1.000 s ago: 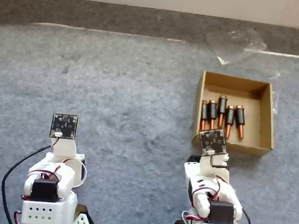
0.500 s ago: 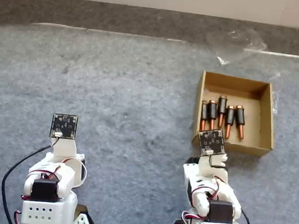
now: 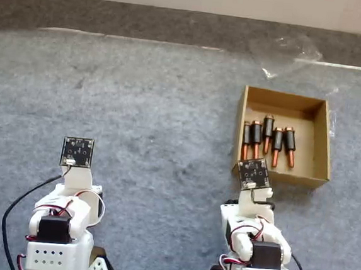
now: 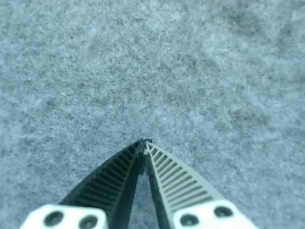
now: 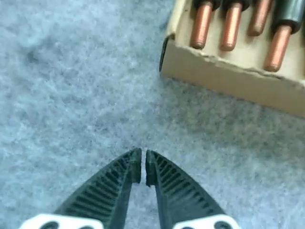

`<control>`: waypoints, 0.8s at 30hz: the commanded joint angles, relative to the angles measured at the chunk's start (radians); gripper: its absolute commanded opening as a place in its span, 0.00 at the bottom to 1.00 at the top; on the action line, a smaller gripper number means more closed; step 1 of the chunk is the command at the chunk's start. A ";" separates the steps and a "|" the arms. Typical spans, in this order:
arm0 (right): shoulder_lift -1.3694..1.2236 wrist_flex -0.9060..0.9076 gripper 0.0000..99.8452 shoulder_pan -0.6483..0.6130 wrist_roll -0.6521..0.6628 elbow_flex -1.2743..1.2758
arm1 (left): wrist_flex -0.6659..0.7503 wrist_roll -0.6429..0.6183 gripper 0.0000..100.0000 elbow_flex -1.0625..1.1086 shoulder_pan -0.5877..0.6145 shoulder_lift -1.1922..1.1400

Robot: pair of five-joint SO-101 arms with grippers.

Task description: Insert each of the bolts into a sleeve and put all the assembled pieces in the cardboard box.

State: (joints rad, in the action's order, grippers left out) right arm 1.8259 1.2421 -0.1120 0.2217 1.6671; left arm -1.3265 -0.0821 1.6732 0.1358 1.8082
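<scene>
Just beyond the tips of the right pincer [image 5: 143, 160], which had drawn back closed and empty, the cardboard box [image 5: 224, 78] held five assembled pieces [image 3: 268, 135] side by side, so the job looked done, while the left pincer [image 4: 144, 145] sat closed too.

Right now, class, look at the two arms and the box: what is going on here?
Nothing is being handled. Five assembled pieces, each a bolt in a dark sleeve, lie side by side in the cardboard box. The right hand is shut and empty over the grey table, just short of the box's near wall. The left hand is shut and empty too, well away from the box. The job looks finished.
</scene>
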 commanded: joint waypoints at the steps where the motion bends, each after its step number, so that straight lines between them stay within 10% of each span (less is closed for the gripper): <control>1: 0.007 0.004 0.01 -0.004 -0.043 0.111 | -0.003 -0.011 0.01 0.022 0.007 0.007; 6: 0.010 0.005 0.01 -0.004 -0.284 0.110 | -0.003 -0.011 0.01 0.022 0.007 0.007; 24: 0.010 0.005 0.01 -0.005 -0.285 0.110 | -0.003 -0.011 0.01 0.022 0.007 0.007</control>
State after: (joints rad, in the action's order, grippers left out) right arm 1.8259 1.2421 -0.1120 -0.0529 1.6671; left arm -1.3265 -0.0821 1.6732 0.1358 1.8082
